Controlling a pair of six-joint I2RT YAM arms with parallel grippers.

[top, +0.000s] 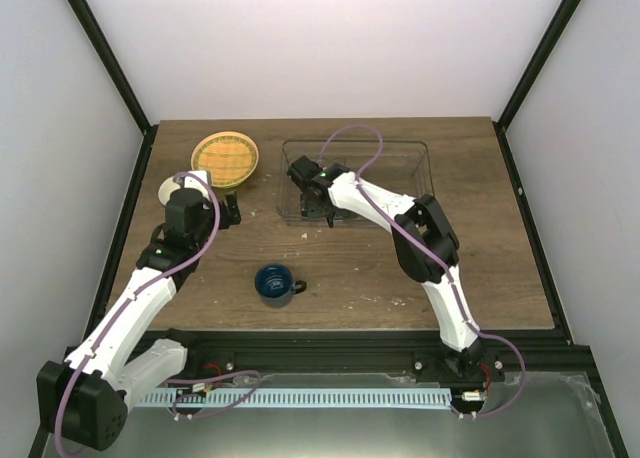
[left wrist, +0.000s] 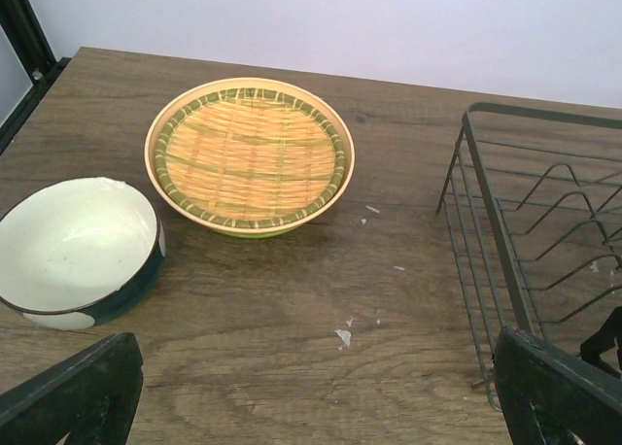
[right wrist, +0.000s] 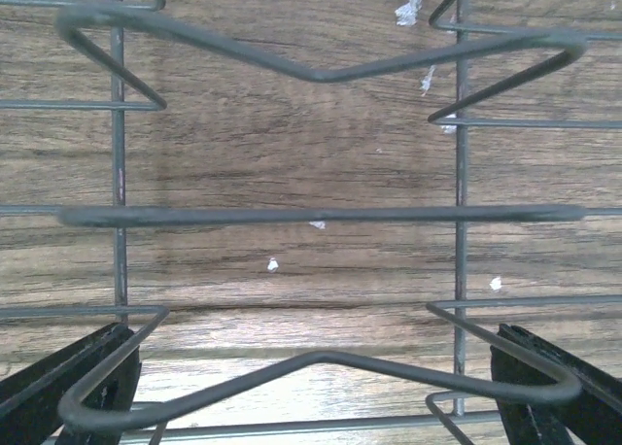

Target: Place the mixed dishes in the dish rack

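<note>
The round yellow-orange plate (top: 224, 159) with a grid face lies at the table's back left; it also shows in the left wrist view (left wrist: 249, 156). The small blue-and-white cup (top: 168, 189) stands left of it, half hidden by my left arm, and shows in the left wrist view (left wrist: 76, 251). The dark blue mug (top: 275, 284) stands upright at the front centre. The wire dish rack (top: 400, 158) holds no dishes. My left gripper (top: 228, 210) (left wrist: 321, 406) is open and empty, in front of the plate. My right gripper (top: 318, 208) (right wrist: 311, 396) is open and empty, pointing down over the rack's left end (right wrist: 311, 214).
The rack's left wall (left wrist: 486, 222) rises close to my left gripper's right finger (left wrist: 559, 392). Small white flecks (left wrist: 342, 336) lie on the wooden table (top: 480, 278). Black frame posts stand at the table's back corners.
</note>
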